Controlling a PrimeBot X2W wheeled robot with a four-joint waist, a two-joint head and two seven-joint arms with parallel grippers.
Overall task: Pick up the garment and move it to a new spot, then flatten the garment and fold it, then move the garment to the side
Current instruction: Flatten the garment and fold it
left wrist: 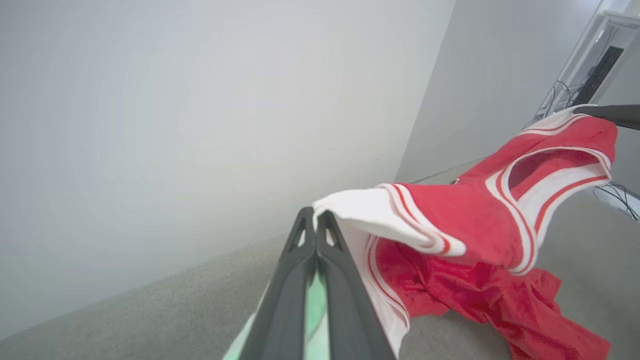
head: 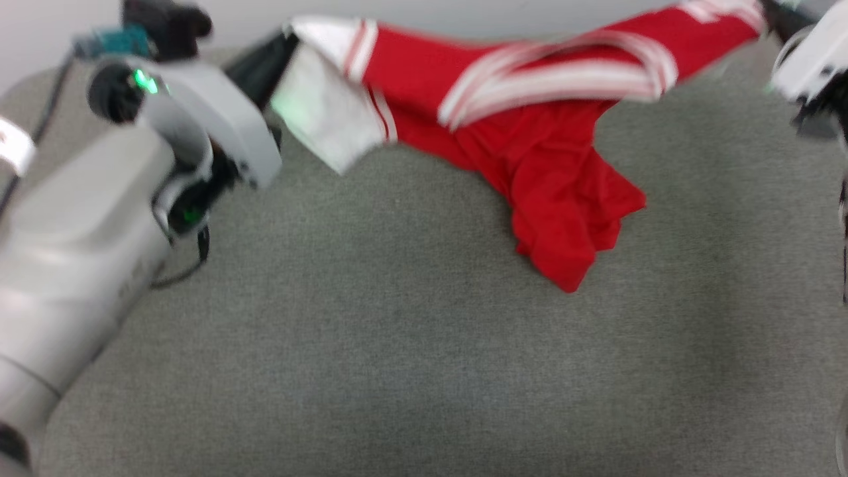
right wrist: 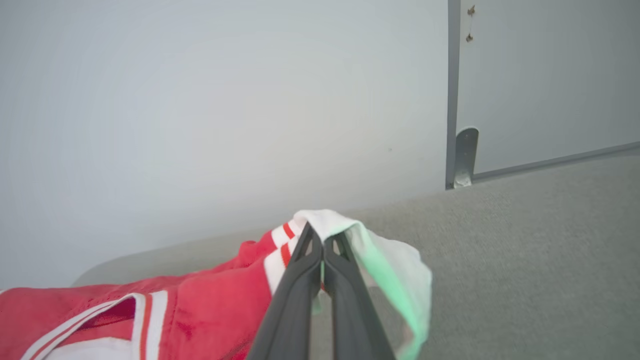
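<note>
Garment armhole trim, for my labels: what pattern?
White with thin red stripes, edging the red garment; clearest in the left wrist view.

A grey, felt-like surface [head: 397,344] is noted, bounded at its far edge by a plain pale wall [left wrist: 200,125]. In the right wrist view, a grey-framed panel [right wrist: 545,80] is seen, a metal bracket [right wrist: 465,155] fixed at its lower corner. In the left wrist view, a black power strip [left wrist: 600,72] is seen on a white frame [left wrist: 620,22], cables [left wrist: 557,97] hanging beside.

Lighting: bright, diffuse; faint shadows on grey felt-like surface [head: 397,344]. Head view: motion blur, heaviest on red-and-white sleeveless jersey [head: 550,199]. 2 wrist views: sharper; green tint on its white panel.
</note>
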